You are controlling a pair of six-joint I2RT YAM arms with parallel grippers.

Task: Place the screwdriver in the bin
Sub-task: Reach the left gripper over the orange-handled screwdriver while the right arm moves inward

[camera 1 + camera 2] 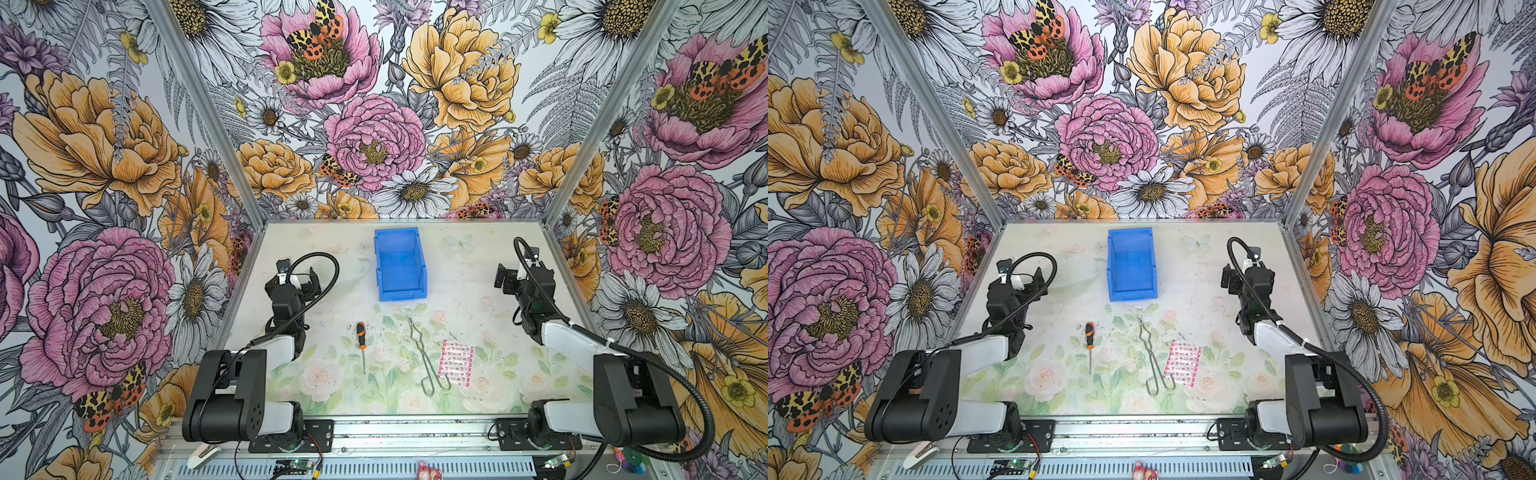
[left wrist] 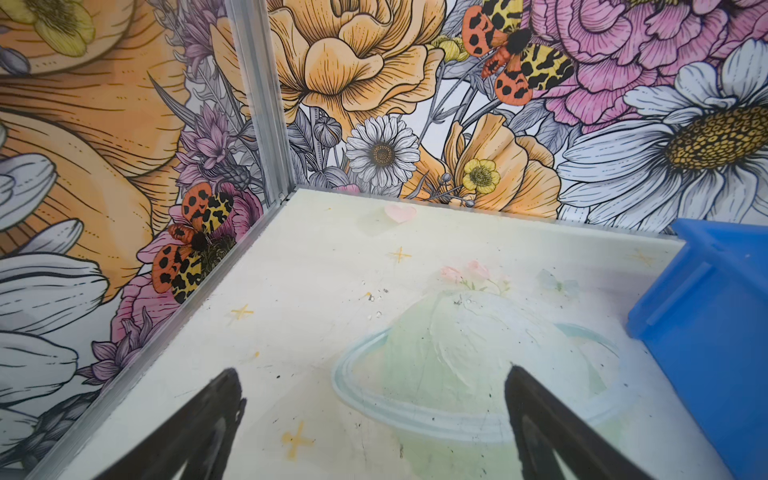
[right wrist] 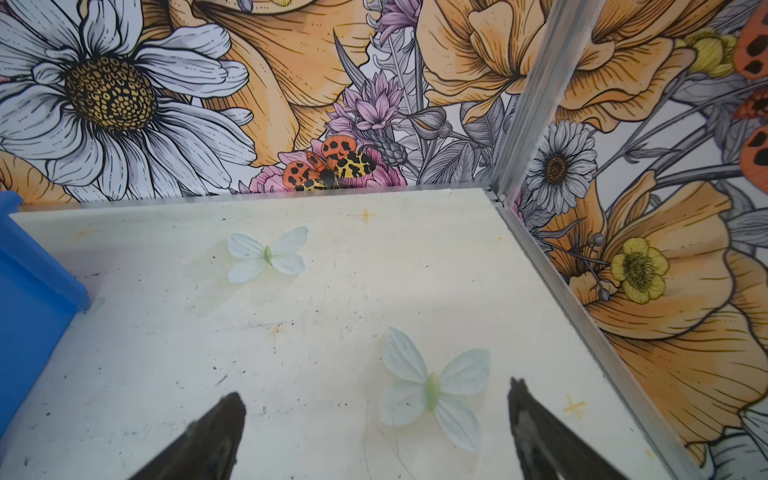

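Screwdriver (image 1: 361,338) lying flat on table (image 1: 465,291), orange-black handle pointing toward bin (image 1: 400,266), shaft pointing at near edge. Bin sitting mid-table toward back wall, well apart from screwdriver, nothing showing inside. Wire tongs (image 1: 424,357) resting just right of screwdriver, pink patterned packet (image 1: 457,362) beside those. Left gripper (image 2: 372,419) hovering over bare table left of bin, jaws spread wide, gripping nothing. Right gripper (image 3: 376,428) doing same on far right, also spread and empty.
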